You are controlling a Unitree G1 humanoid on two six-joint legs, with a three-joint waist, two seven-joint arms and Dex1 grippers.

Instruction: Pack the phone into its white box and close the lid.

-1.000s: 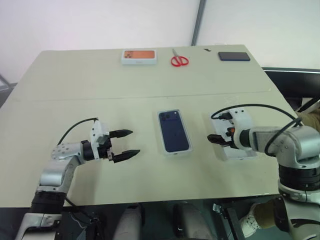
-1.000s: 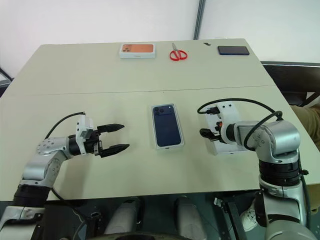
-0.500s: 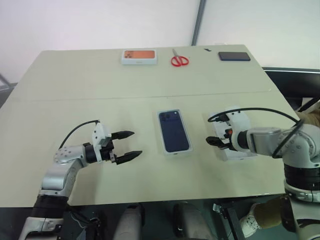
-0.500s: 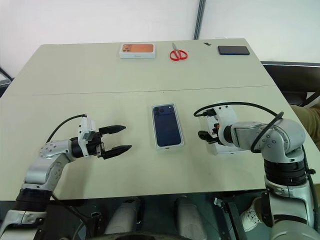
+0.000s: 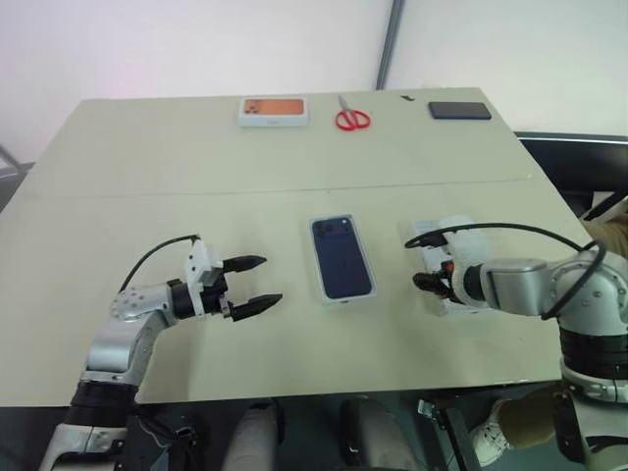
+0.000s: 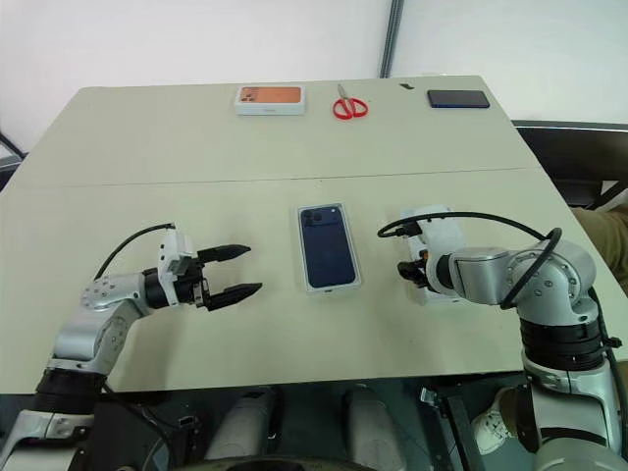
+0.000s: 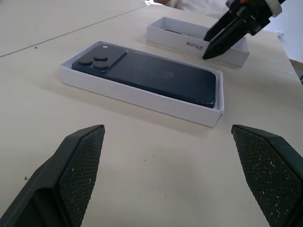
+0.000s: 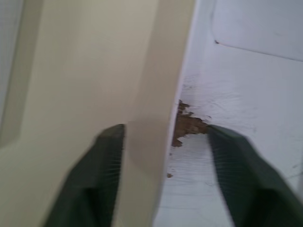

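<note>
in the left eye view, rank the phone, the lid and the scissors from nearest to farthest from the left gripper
1. phone, in the white box just to the right of the left gripper
2. lid, farther right, at the right gripper
3. scissors, at the table's far edge

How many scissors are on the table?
1. The red-handled scissors lie at the table's far edge, between the orange-topped box and the black slab.
</note>
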